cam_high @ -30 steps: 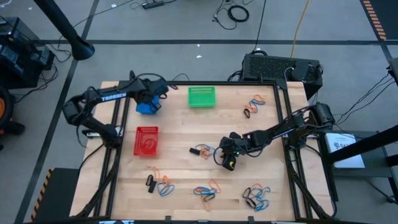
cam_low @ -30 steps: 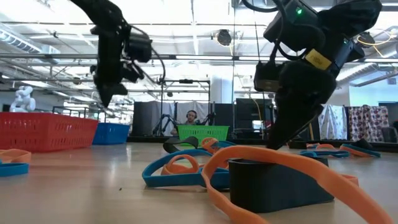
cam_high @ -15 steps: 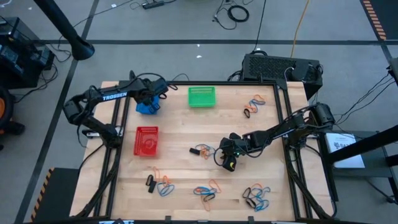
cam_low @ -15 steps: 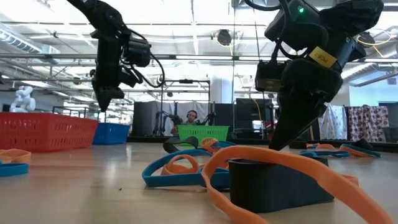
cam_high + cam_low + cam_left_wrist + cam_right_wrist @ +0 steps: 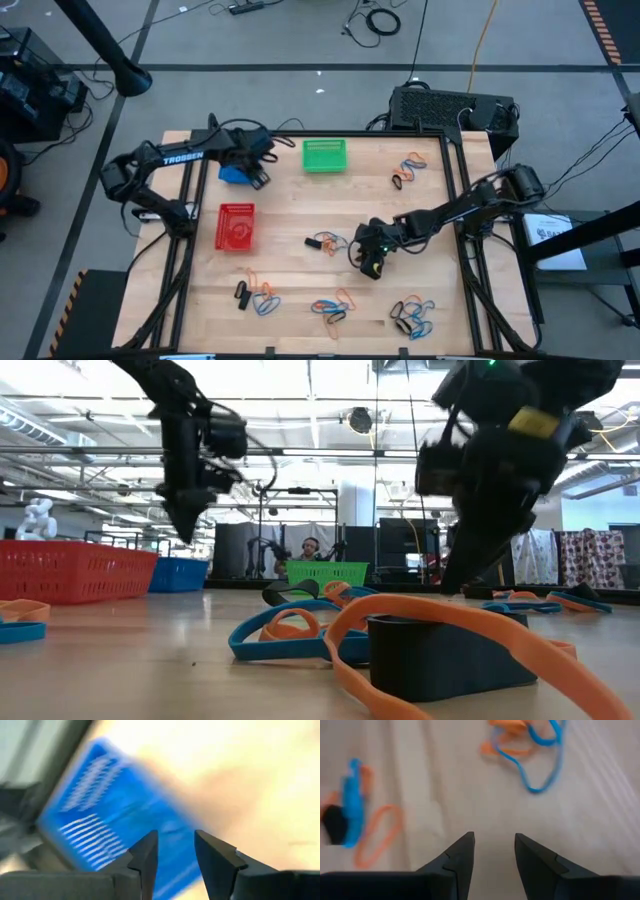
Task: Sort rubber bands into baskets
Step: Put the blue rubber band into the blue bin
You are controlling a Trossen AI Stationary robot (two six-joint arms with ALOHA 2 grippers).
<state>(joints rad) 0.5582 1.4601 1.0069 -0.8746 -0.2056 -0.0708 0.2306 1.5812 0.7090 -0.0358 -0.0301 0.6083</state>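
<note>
Rubber bands lie in loose piles on the wooden table: one (image 5: 325,243) left of my right gripper, three along the near edge (image 5: 255,293) (image 5: 335,305) (image 5: 412,315), one at the far right (image 5: 408,170). The blue basket (image 5: 230,174), green basket (image 5: 324,155) and red basket (image 5: 236,226) stand on the table's left half. My left gripper (image 5: 258,178) hangs open at the blue basket's (image 5: 100,810) right edge, nothing between its fingers. My right gripper (image 5: 372,266) stands open above bare wood, with blue and orange bands (image 5: 530,750) ahead of it.
A black box (image 5: 452,108) sits beyond the table's far right corner. Black frame rails (image 5: 190,200) run along the table's left and right sides. A broad stretch of bare wood lies between the green basket and my right gripper.
My left gripper has swung a little toward the table's right and near edges, from over the blue basket to its right edge. My right gripper has drifted slightly toward the near edge.
</note>
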